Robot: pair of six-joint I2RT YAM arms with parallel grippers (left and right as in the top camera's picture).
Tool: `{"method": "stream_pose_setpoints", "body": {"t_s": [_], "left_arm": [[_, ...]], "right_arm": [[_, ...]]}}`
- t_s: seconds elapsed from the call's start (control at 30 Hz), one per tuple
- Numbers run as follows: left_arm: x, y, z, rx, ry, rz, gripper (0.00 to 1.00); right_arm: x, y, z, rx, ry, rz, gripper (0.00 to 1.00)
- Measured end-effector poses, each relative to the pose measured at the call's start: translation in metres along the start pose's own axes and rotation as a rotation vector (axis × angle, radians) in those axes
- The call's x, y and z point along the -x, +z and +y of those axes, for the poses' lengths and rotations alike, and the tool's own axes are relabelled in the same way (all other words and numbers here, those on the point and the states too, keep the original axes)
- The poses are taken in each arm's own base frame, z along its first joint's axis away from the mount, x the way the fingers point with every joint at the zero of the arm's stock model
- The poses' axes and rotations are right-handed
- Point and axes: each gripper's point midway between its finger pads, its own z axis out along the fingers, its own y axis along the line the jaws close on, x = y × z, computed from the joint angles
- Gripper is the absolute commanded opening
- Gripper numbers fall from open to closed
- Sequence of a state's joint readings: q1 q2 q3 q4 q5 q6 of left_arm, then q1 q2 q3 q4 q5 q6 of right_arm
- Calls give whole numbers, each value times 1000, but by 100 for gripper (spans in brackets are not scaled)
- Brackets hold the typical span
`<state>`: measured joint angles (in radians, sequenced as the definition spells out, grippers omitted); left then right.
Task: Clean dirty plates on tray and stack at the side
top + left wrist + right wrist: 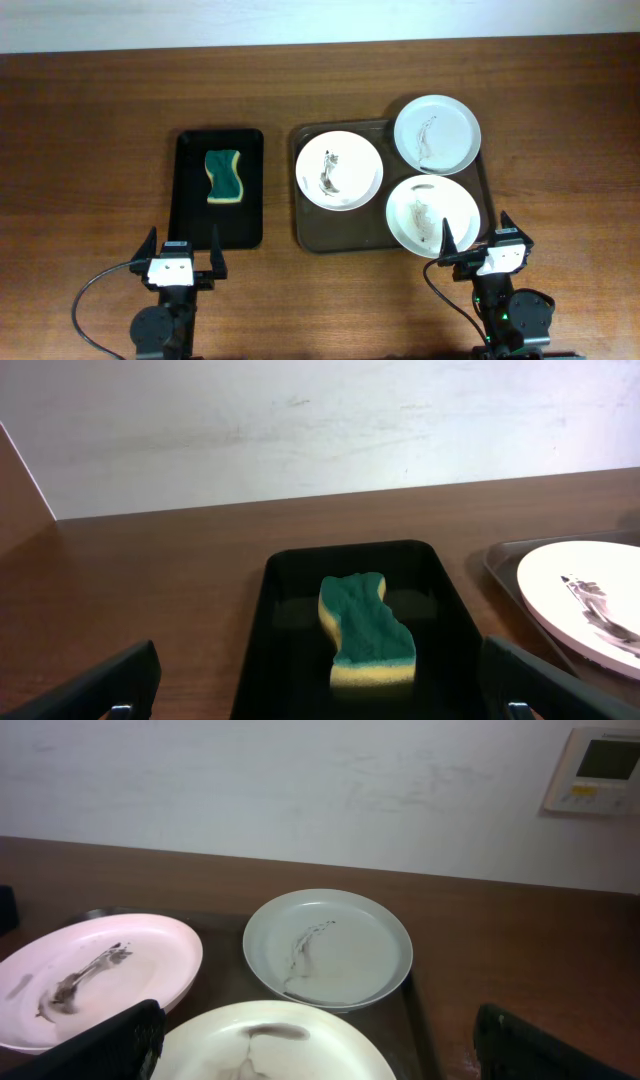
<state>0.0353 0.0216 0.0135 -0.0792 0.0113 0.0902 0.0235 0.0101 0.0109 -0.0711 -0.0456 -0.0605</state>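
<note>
Resting on tray: three smeared plates

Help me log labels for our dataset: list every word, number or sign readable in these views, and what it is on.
None readable in any view.
Pale rectangular wall panel with a small screen, right wrist view: tiny marks under the screen, too blurred to read.
Three round white plates, glossy dark brown tray, green and yellow sponge, small black tray: no lettering seen.

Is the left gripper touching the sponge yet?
Apart. The overhead view shows the left gripper open at the black tray's near edge, with bare tray between its fingertips and the sponge.
</note>
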Motion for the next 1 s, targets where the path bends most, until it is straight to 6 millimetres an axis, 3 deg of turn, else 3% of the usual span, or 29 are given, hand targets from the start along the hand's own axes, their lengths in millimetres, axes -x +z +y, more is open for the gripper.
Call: {"method": "stream_pose_setpoints", "body": {"t_s": [0.53, 0.7, 0.8, 0.87, 1.0], "left_arm": [[1, 0, -5, -31, -1, -1, 99], [2, -2, -6, -39, -75, 11, 99], [20, -5, -5, -40, -88, 9, 99], [40, -6, -4, -43, -88, 20, 99], [70, 0, -1, -47, -94, 102, 99]], "right_arm": [[0, 0, 0, 0, 0, 0, 99], [1, -1, 0, 0, 1, 8, 99], [18, -10, -1, 2, -1, 30, 99], [48, -17, -2, 0, -6, -6, 99], [65, -13, 6, 64, 2, 145, 99]]}}
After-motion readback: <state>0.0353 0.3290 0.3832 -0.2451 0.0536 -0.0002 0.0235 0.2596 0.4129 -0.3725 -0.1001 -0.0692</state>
